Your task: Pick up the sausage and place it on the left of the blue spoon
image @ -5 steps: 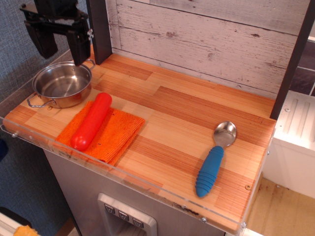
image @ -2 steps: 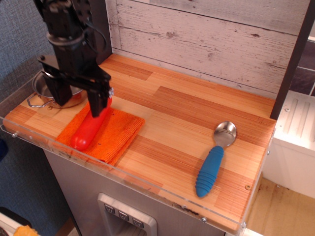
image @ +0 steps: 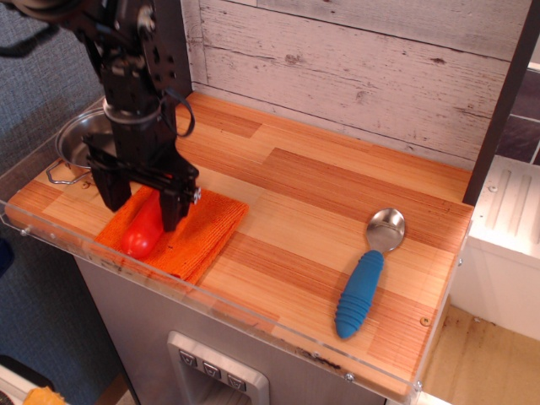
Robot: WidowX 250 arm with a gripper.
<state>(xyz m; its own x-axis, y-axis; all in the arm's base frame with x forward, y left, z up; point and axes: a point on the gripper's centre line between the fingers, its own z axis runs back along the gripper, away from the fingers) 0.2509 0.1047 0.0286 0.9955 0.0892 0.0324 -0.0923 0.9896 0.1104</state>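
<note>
The red sausage [image: 143, 233] lies on an orange cloth [image: 202, 229] at the front left of the wooden counter; only its near end shows. My black gripper [image: 142, 209] is lowered over it, open, with one finger on each side of the sausage. The upper part of the sausage is hidden behind the gripper. The blue spoon [image: 361, 291], with a blue ribbed handle and a silver bowl, lies at the front right, far from the gripper.
A steel pot [image: 78, 143] with handles stands at the back left, partly hidden by the arm. A whitewashed plank wall [image: 354, 67] runs along the back. A clear plastic lip [image: 219, 299] edges the counter front. Bare wood lies between cloth and spoon.
The gripper has come down from above the pot and moved forward, and now straddles the sausage low on the cloth. The sausage and spoon have not moved.
</note>
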